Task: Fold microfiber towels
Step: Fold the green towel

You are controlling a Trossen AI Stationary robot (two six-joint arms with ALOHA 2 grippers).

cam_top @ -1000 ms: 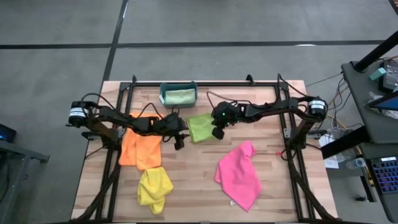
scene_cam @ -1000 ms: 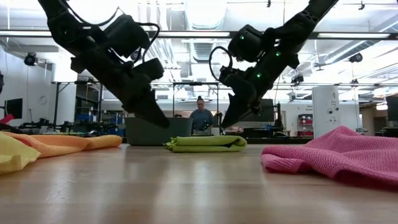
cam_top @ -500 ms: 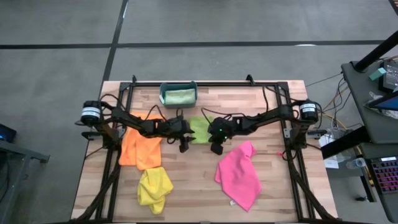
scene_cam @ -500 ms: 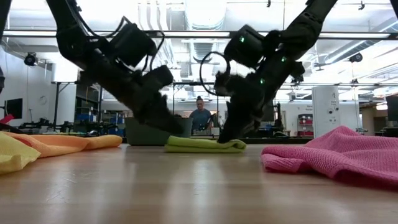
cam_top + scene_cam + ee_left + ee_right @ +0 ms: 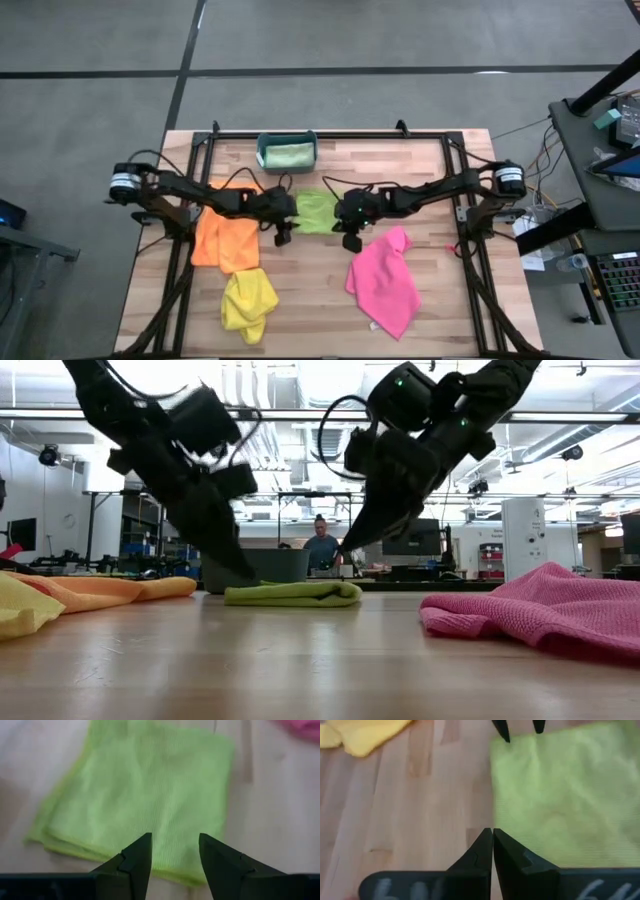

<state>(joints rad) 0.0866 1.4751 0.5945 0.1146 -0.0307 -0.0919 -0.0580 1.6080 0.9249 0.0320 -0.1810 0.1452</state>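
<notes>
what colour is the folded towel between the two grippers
Lime green folded towel; the left wrist view shows it best.

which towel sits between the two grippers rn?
The lime green towel, folded flat at table centre, with the left gripper and right gripper either side. Orange, yellow and pink lie farther out.

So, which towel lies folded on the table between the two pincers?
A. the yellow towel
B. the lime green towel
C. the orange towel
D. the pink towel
B: the lime green towel lies flat and folded on the table, with the left pincer at one side of it and the right pincer at the other; neither holds it.
</notes>
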